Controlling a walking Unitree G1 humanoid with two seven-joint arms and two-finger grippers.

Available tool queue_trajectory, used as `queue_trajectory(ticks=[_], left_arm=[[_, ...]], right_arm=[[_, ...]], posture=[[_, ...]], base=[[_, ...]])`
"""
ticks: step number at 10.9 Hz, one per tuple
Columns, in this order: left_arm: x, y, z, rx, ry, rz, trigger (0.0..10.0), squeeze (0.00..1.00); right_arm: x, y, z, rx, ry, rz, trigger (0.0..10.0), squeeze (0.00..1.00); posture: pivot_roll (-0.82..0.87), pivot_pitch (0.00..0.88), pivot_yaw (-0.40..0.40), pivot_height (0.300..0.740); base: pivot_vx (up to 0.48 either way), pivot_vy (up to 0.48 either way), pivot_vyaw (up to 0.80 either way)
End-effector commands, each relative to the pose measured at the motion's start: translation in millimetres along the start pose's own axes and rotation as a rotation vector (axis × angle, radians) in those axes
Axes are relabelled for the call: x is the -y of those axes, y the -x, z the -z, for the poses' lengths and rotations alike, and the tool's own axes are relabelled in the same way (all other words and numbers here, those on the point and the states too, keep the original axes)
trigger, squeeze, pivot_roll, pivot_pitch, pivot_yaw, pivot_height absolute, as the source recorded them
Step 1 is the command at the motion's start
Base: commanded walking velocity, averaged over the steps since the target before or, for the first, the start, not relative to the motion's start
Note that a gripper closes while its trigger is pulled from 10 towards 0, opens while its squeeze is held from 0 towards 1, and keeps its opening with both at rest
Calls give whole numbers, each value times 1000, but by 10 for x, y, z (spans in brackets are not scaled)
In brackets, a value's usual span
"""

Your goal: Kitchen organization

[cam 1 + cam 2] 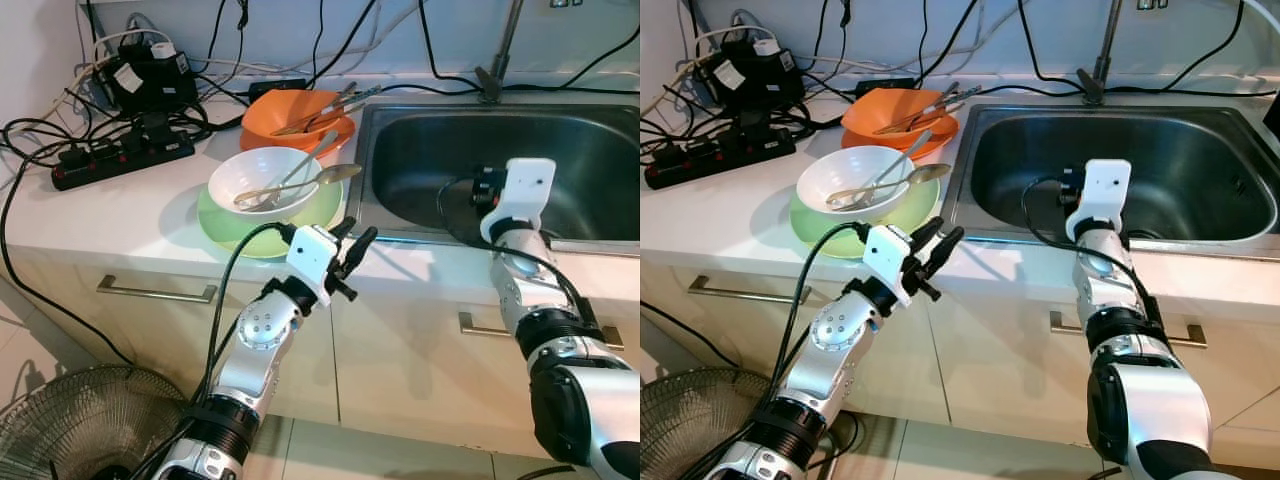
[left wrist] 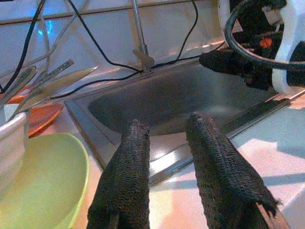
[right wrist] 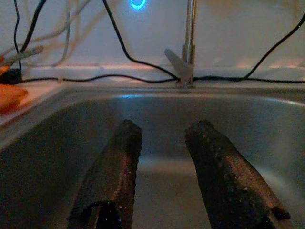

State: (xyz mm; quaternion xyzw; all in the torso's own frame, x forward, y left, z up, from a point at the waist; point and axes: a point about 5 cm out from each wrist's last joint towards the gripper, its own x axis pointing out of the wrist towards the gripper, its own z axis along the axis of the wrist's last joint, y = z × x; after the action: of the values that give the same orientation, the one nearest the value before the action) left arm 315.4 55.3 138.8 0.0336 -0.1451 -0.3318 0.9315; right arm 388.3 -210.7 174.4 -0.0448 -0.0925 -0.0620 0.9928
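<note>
A white bowl [image 1: 250,170] with a metal spoon [image 1: 335,173] in it sits on a green plate [image 1: 225,225] on the counter, left of the sink [image 1: 420,150]. Behind them an orange bowl [image 1: 270,110] holds several metal utensils [image 1: 330,105]. My left gripper [image 1: 356,238] hovers open and empty over the counter's front edge, just right of the green plate, pointing toward the sink. In the right wrist view, my right gripper [image 3: 159,157] stands open just above the sink basin with nothing between its fingers, aimed at the faucet [image 3: 188,52].
A black power strip [image 1: 120,160] and tangled cables lie at the counter's back left. Cables run along the wall behind the sink. A floor fan [image 1: 70,420] stands low on the left. Drawer handles [image 1: 155,292] line the cabinet front.
</note>
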Motion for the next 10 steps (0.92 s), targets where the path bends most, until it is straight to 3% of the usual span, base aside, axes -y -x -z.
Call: queue_trajectory(ticks=[1,5,7,8,10], left_arm=[[-4,28,38,-15,-10,-4,10000,0],[-20,21,23,-2,-17,-23,10000,0],[-46,25,10,6,-25,-41,10000,0],[-67,34,6,10,-30,-61,10000,0],[-94,47,3,15,-30,-82,10000,0]], right_arm=[[-46,-73,-181,74,-7,-13,10000,0],[-57,-9,-397,248,-13,-10,10000,0],[-93,151,-473,330,-11,-36,10000,0],[-137,366,-438,349,-25,-54,10000,0],[-154,602,-331,331,-47,-53,10000,0]], posture=[[45,50,101,740],[31,55,105,740],[22,60,103,740],[22,60,103,740],[14,66,105,740]], base=[[0,0,0],[0,0,0],[0,0,0],[0,0,0],[0,0,0]])
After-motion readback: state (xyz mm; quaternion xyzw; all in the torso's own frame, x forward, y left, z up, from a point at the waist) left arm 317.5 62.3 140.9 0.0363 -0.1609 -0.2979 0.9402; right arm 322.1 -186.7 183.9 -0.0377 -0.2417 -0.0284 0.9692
